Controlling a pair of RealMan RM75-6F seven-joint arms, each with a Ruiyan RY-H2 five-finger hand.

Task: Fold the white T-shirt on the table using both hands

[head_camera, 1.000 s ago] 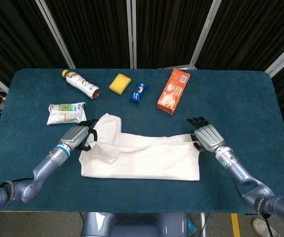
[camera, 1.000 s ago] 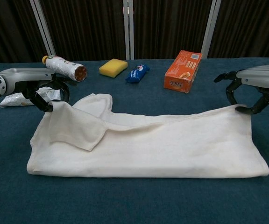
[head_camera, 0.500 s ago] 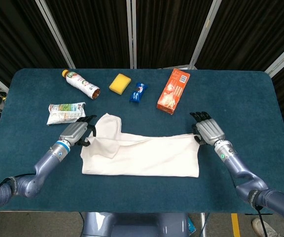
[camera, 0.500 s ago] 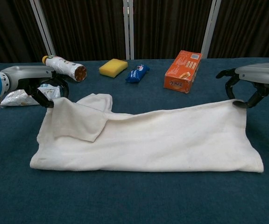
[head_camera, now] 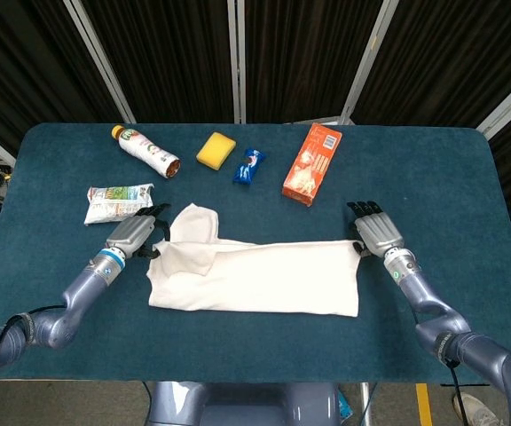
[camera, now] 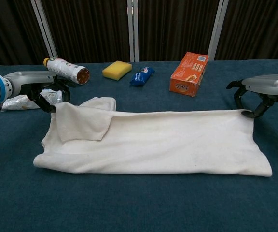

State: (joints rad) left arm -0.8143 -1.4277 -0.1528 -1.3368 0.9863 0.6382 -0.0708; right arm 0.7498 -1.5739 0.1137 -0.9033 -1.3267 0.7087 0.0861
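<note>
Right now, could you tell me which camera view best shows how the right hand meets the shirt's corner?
The chest view: the right hand shows side-on, fingertips at the white T-shirt corner. The head view shows only the hand's back.

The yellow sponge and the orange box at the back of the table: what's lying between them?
A small blue packet lies between the yellow sponge and the orange box, touching neither; the head view shows it best.

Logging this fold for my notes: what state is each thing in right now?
T-shirt: folded lengthwise, far corners held by both hands.
Left hand: pinching the shirt's left corner.
Right hand: pinching the right corner.
Bottle: on its side.
Orange box: lying flat.
Sponge, blue packet, snack bag: lying untouched.
</note>
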